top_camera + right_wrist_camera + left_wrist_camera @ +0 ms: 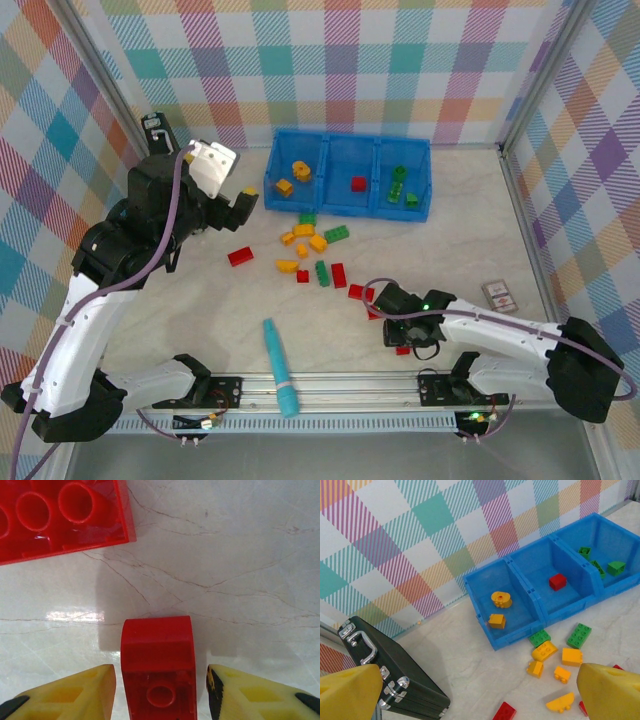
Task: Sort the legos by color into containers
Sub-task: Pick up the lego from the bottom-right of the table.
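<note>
My R gripper [160,672]: fingers partly open, straddling a small red lego [159,650] on the tabletop [240,570]. There's a thin gap each side, so no grip on it. A bigger red lego [60,515] lies ahead, twd my left finger's side.

My L gripper [477,675]: fingers spread wide, nothing btwn them. Ahead sits the blue bin [512,639]: yellow-orange pcs [499,611] in its left compartment, one red brick [557,581] in the middle, greens [615,568] in the right. Loose yellow & green legos [555,655] lie just short of the bin, nearer my right finger. Black case [395,690] by my left finger.
</note>
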Controlling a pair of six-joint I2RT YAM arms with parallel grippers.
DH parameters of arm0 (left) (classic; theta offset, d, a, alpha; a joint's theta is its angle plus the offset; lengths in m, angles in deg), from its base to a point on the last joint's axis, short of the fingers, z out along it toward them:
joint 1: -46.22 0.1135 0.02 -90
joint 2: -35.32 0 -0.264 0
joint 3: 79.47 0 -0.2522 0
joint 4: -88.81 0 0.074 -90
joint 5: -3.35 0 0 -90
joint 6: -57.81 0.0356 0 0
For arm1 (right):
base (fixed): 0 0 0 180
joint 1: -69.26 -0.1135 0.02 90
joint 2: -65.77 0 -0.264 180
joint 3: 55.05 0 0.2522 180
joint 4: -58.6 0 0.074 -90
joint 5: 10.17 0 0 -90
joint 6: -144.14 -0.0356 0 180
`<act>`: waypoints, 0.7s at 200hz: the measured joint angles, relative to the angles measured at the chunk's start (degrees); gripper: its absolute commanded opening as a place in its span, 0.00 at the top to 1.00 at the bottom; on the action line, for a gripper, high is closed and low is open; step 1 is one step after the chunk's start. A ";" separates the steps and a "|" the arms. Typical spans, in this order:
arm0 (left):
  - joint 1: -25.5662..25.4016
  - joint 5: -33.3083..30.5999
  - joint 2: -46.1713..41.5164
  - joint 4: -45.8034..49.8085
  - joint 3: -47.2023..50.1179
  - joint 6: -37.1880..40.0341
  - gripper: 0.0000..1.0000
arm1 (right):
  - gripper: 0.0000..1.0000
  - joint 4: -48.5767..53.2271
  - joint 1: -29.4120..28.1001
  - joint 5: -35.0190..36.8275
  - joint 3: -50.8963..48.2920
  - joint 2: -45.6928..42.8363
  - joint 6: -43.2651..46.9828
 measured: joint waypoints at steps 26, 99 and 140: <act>0.00 -0.02 -0.07 0.00 0.02 0.00 0.00 | 0.51 -0.70 0.00 -0.07 0.00 1.88 0.00; 0.00 -0.13 -1.29 -0.07 1.18 0.00 0.00 | 0.70 -0.79 -0.02 -0.63 0.11 5.20 -1.90; 0.00 -0.17 -1.38 -0.07 1.18 0.02 0.00 | 0.71 1.99 1.36 -0.61 3.85 6.64 0.48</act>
